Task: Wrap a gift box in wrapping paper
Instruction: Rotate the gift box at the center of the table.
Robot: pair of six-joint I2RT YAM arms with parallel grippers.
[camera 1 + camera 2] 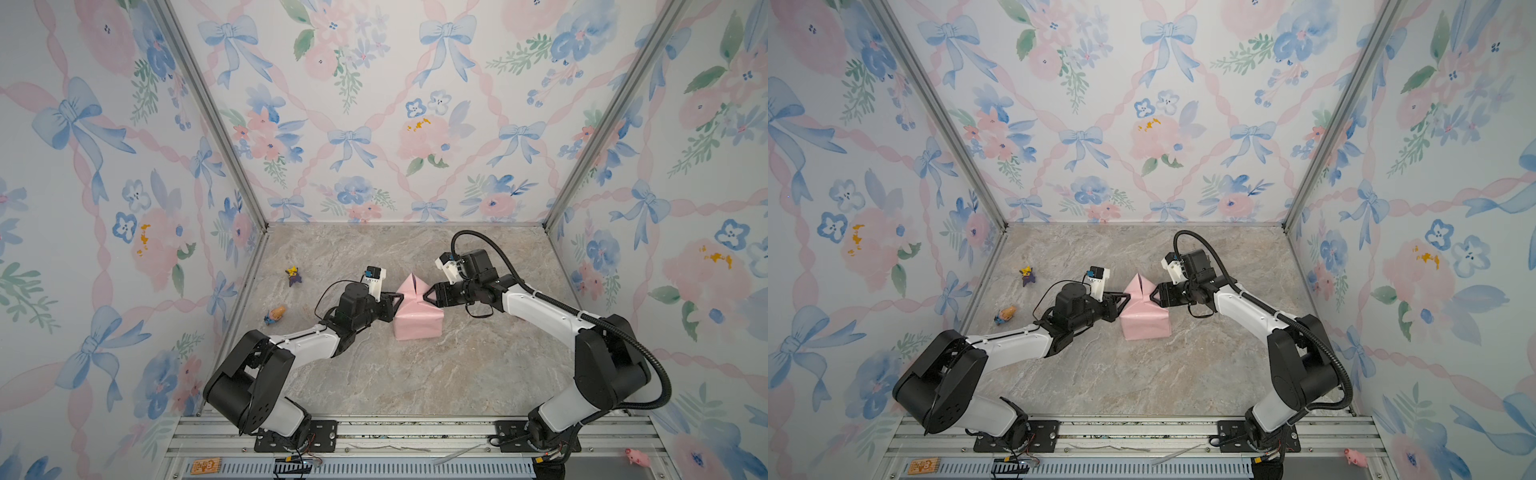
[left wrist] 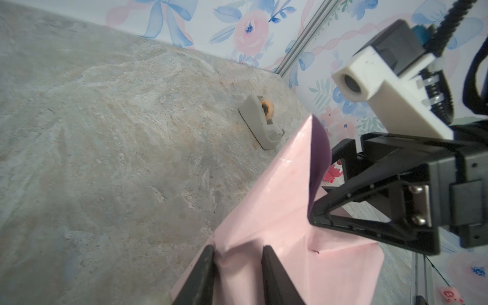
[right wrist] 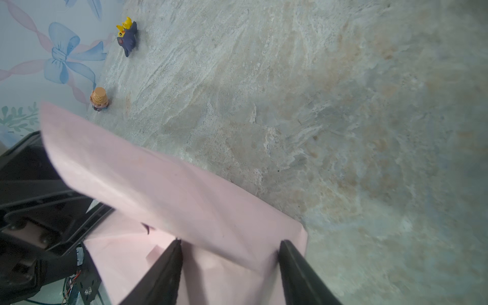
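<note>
Black fingers of the left claw (image 2: 239, 248) stand narrow astride a raised ridge of wrapping paper (image 1: 417, 324); whether they grip it cannot be told. Opposite, the right claw (image 3: 231, 240) is spread wide, tips against the sheet. Between them the smooth, pale-pink parcel stands mid-worktop (image 1: 415, 386), its top folded to a creased peak showing purple lining, the gift box hidden inside. Bare stone-patterned surface lies open in front, toward the metal rail (image 1: 415, 432). A grey tape dispenser (image 2: 260, 121) lies to the right of the parcel. A purple-and-yellow toy (image 1: 293, 275) and an orange toy (image 1: 275, 314) sit near the left wall's edge.
</note>
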